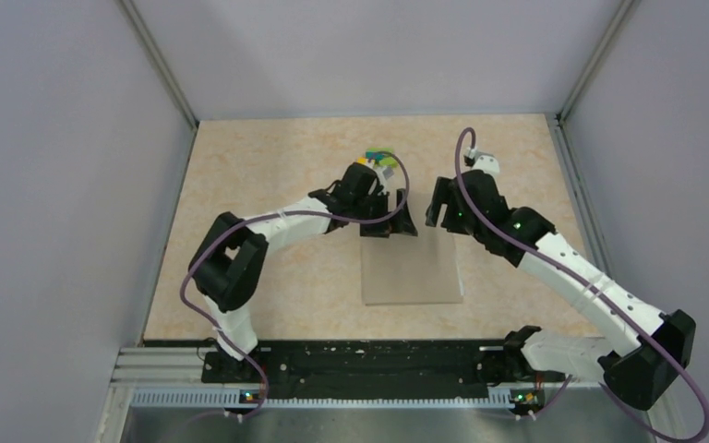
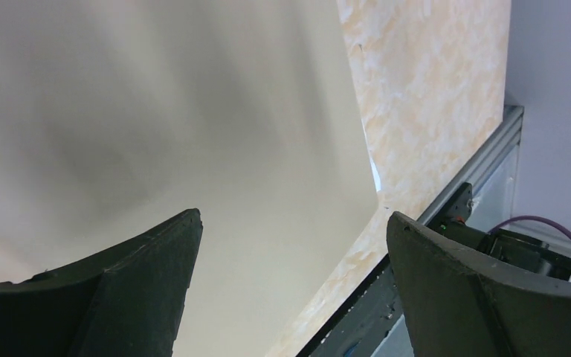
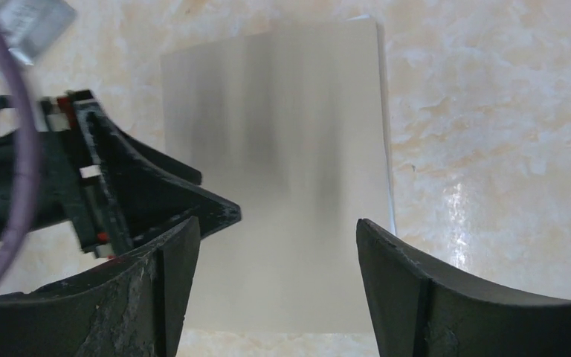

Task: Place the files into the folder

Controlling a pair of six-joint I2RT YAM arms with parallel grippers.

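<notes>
The tan folder (image 1: 413,269) lies shut and flat on the table in front of both arms. It fills most of the left wrist view (image 2: 193,111) and the middle of the right wrist view (image 3: 290,134). Of the files I see only a thin white sliver along the folder's right edge (image 3: 389,171), also at its corner in the left wrist view (image 2: 375,172); the rest is hidden. My left gripper (image 1: 388,223) (image 2: 294,214) is open and empty over the folder's far left edge. My right gripper (image 1: 443,214) (image 3: 276,220) is open and empty over its far right edge.
A small pile of coloured blocks (image 1: 378,157) sits just behind the left gripper. The left gripper's body (image 3: 119,193) shows at the left of the right wrist view, close to the right fingers. The black rail (image 1: 360,365) runs along the table's near edge.
</notes>
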